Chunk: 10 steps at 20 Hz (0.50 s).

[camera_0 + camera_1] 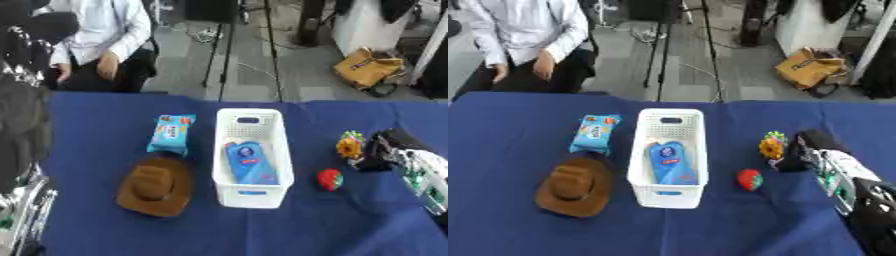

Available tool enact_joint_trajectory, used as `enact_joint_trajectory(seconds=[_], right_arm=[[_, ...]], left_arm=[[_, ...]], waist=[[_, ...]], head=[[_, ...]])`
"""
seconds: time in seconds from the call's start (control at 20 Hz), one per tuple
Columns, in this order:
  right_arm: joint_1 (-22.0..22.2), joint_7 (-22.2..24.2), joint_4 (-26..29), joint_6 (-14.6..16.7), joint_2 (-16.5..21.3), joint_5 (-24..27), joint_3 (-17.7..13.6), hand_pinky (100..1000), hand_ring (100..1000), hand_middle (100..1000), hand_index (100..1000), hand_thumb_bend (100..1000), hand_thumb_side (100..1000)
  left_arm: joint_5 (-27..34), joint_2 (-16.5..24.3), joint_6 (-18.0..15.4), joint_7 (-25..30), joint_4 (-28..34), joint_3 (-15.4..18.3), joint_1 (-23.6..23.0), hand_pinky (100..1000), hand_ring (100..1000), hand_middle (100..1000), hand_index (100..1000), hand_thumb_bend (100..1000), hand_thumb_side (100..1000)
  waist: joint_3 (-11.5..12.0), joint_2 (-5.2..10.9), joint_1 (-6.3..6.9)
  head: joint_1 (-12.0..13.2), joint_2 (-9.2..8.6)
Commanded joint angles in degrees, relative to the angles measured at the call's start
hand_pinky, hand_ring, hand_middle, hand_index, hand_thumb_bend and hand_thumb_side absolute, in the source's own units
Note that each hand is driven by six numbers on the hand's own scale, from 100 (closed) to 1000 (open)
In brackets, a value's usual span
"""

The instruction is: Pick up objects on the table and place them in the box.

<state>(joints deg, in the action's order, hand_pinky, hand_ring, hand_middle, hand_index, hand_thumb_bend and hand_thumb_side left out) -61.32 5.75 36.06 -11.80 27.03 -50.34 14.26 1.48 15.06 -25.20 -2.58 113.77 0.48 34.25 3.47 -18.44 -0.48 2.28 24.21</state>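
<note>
Left eye view shows a white slotted plastic box (253,157) on the blue table (105,120), a blue packet (249,163) inside. Left of the box lie a blue snack bag (171,133) and brown hat (157,186). Right of it, a red strawberry toy (330,179) and the right hand (802,150), touching an orange-green flower toy (773,147); whether its fingers grip, I cannot tell.

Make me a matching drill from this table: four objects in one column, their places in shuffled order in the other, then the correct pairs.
Objects:
1. brown hat
2. blue pouch
3. red ball
4. blue snack packet

Places:
A. inside the white box
B. on the cloth right of the box, near its front end
C. left of the box, far side
D. left of the box, near side

Pairs: 1-D, 2-A, 3-B, 4-C
</note>
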Motion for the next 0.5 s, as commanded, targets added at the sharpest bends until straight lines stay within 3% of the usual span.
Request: enact_joint_trajectory(seconds=[0.05, 0.25, 0.5], right_arm=[[-0.8, 1.4, 0.5, -0.1, 1.7, -0.1, 0.2, 905, 919, 596, 780, 769, 707], [-1.0, 4.4, 0.7, -1.0, 1.6, -0.7, 0.1, 920, 952, 662, 859, 780, 729], [-1.1, 6.1, 1.6, -1.7, 1.6, -0.6, 0.2, 929, 966, 681, 871, 798, 724]], left_arm=[[0.1, 0.2, 0.0, 0.3, 0.8, -0.1, 1.0, 830, 770, 792, 808, 100, 834], [0.1, 0.2, 0.0, 0.4, 0.8, -0.1, 1.1, 830, 769, 792, 808, 100, 831], [0.1, 0.2, 0.0, 0.4, 0.8, -0.1, 1.1, 829, 769, 792, 807, 100, 826]], waist=[[-0.1, 0.98, -0.03], [-0.1, 0.99, 0.03], [-0.1, 1.03, 0.05]], head=[[-0.3, -0.58], [-0.6, -0.53], [-0.8, -0.56]])
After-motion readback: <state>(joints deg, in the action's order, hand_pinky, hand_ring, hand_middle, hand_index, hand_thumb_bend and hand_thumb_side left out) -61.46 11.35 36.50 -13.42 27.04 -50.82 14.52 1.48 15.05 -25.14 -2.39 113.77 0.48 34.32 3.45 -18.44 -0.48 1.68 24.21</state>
